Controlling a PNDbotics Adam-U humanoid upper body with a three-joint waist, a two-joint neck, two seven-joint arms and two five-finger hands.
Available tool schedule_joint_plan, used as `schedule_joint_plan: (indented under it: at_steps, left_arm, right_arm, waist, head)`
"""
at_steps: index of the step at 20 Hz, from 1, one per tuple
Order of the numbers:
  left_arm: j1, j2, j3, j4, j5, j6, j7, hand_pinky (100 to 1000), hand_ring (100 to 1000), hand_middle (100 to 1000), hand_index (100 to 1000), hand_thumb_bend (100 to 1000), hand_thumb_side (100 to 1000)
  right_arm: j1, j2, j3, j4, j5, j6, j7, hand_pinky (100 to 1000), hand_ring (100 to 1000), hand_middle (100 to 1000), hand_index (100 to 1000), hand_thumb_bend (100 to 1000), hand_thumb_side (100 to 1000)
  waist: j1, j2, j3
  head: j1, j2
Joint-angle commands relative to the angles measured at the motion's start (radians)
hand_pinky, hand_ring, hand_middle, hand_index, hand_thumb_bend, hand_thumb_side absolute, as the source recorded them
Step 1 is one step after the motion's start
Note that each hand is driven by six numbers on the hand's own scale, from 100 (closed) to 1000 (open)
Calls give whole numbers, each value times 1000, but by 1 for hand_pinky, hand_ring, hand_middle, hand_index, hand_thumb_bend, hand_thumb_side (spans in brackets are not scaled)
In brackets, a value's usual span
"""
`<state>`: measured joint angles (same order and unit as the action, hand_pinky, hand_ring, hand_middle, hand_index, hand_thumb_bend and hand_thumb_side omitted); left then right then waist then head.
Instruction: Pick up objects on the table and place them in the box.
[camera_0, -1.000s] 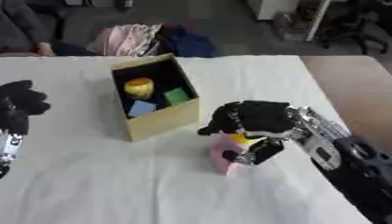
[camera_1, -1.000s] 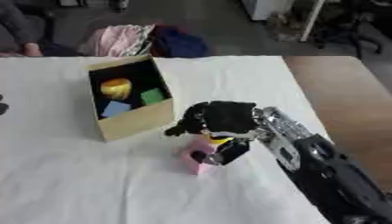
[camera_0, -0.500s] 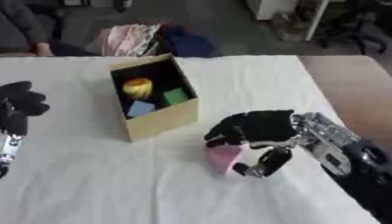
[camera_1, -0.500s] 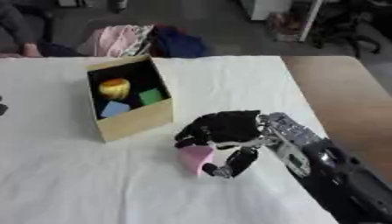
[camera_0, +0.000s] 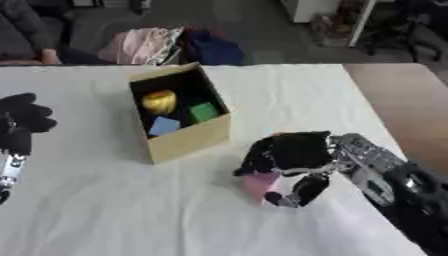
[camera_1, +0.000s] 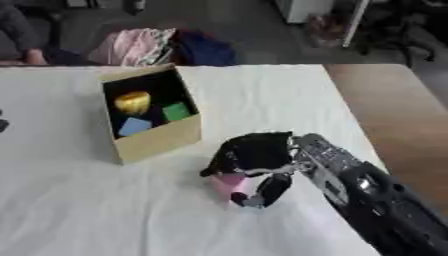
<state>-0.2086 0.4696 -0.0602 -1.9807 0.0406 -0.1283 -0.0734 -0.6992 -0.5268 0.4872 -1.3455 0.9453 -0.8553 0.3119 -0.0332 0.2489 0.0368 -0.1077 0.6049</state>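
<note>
Nearest the camera, the right hand reached in from the lower right, its black fingers curled down over the top of a pink object and its thumb hooked against the object's right side, so the hand was closed round it. The pink object sat on the white table, or just above it; whether it touched the cloth could not be told, since the hand covered most of it and only its lower left part showed. At the left edge of the left eye view, the left hand rested apart from the work, black fingers pointing right and relaxed, holding nothing; in the right eye view only a sliver of it showed. Beyond the pink object and to its left stood the open cardboard box, near but not touching the right hand. Inside it lay a yellow rounded object at the back, a green block to its right and a blue block nearer the front wall. Past the table's far edge, a heap of pink cloth and a dark blue bundle lay on the floor.
</note>
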Motion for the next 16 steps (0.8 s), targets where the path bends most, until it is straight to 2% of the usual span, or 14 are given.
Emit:
schedule_joint_plan:
  at_steps: [1, 6, 11, 16]
  left_arm:
    - [-5, 11, 11, -19, 3, -3, -2, 780, 721, 704, 882, 100, 567]
    - [-4, 10, 11, -19, 4, -3, -2, 780, 721, 704, 882, 100, 566]
    - [-5, 9, 11, -19, 6, -6, -3, 780, 721, 703, 881, 100, 564]
    - [-31, -2, 0, -19, 17, -18, -15, 780, 721, 701, 880, 100, 563]
  right_arm:
    - [-12, -9, -25, 3, 4, -52, -10, 819, 770, 583, 982, 100, 380]
    - [-33, -17, -59, -20, -27, -52, -94, 815, 747, 535, 968, 100, 348]
    - [-91, -12, -108, -22, -66, -52, -118, 820, 749, 533, 958, 100, 357]
    - [-155, 20, -208, 65, -50, -51, -131, 822, 749, 535, 952, 100, 350]
  waist:
    - [-8, -18, -1]
    - [-8, -20, -4]
    - [-9, -23, 0]
    - [-21, -23, 48]
  head:
    - [2, -9]
    - [4, -9]
    - [2, -8]
    - [-29, -17]
